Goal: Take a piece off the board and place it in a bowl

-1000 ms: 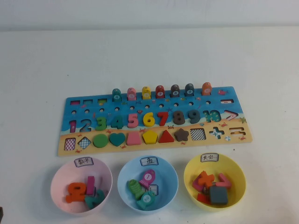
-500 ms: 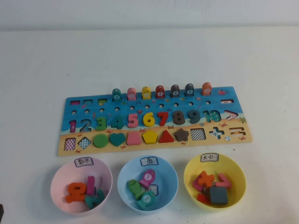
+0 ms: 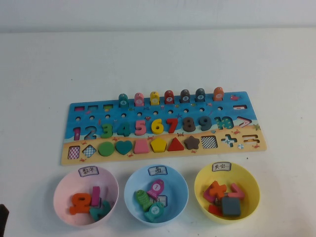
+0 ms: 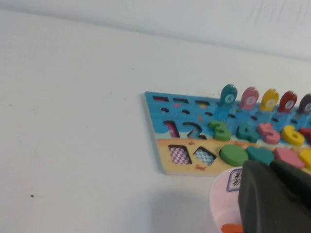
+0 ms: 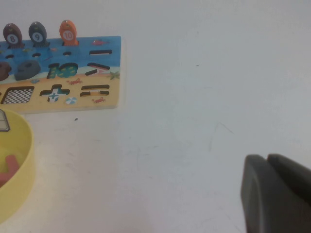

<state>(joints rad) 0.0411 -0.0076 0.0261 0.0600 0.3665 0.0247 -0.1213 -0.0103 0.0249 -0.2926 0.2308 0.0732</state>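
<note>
Status: not started | green disc (image 3: 105, 148) seated in board (image 3: 247, 148), near row left | yellow bowl (image 3: 249, 180) near-right, no disc | left gripper (image 4: 272, 194) pressed together, near-left of pink bowl (image 3: 64, 185) | right gripper (image 5: 277, 194) pressed together, empty, right over worktop (image 3: 158, 59).

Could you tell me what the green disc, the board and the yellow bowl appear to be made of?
Green disc: probably painted wood, thick with a matte, even colour. Board: likely printed wood, pale cut edge showing. Yellow bowl: looks like plastic, thin smooth rim, soft sheen. Left gripper and right gripper hang shut, away from the board.
</note>
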